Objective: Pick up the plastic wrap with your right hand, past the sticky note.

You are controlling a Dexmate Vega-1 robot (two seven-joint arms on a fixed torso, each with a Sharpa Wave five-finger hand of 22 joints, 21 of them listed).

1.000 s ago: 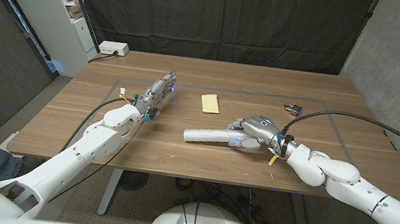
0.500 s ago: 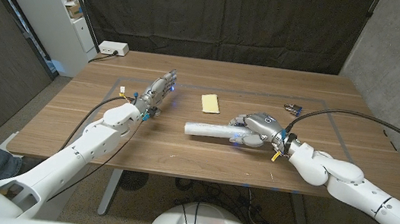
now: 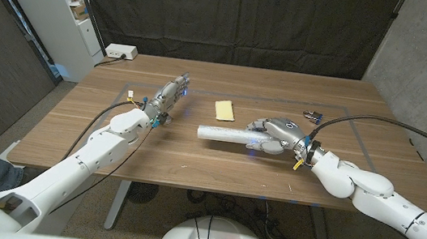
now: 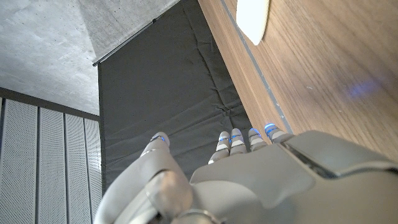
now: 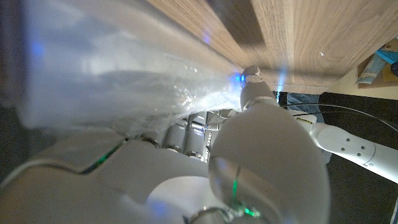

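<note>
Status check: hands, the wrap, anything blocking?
Right hand grips the plastic wrap roll by one end. Left hand open, holding nothing. Sticky note lies just beyond the roll, not touching; nothing in the way.

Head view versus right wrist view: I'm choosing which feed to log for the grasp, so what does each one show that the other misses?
Head view: the yellow sticky note, the left hand waiting with nothing in it, and black clips on the table.

Right wrist view: close up, the fingers curled against the roll's clear film.

Both: the right hand gripping the plastic wrap, and the wooden tabletop.
</note>
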